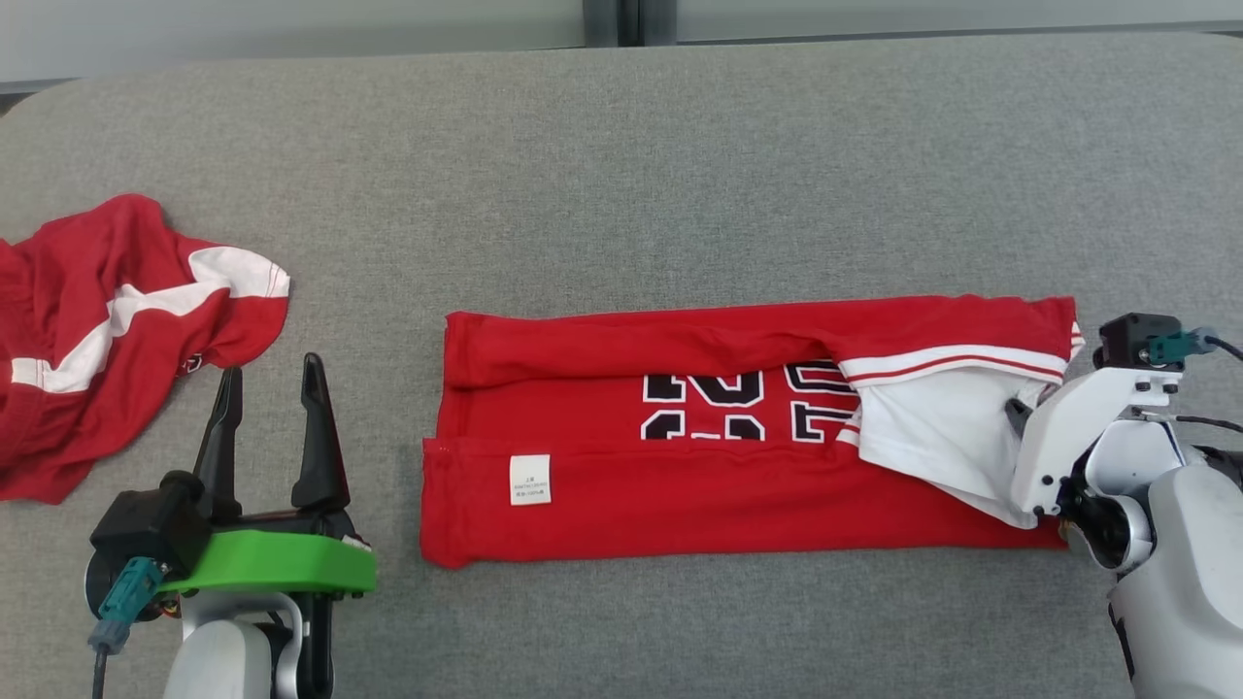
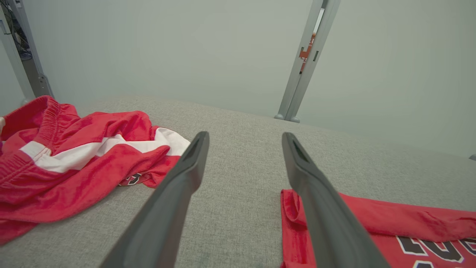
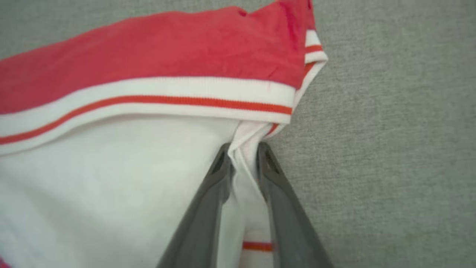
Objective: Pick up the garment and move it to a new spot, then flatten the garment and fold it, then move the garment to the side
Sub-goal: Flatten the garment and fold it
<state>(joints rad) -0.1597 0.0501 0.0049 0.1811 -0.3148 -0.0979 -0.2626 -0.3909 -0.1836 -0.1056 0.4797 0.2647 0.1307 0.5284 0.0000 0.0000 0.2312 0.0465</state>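
Two garments — folded jersey (image 1: 680, 505) centre, crumpled shorts (image 1: 117, 330) near left hand (image 1: 273, 364)

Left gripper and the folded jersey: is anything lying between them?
Nothing: in the head view, the stretch between the left gripper and the folded jersey is bare grey surface. The crumpled red garment lies on the gripper's other side.

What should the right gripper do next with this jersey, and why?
Probably lift and carry that end leftward over the jersey: the right gripper pinches white fabric at its right end, and both long sides already lie folded in.
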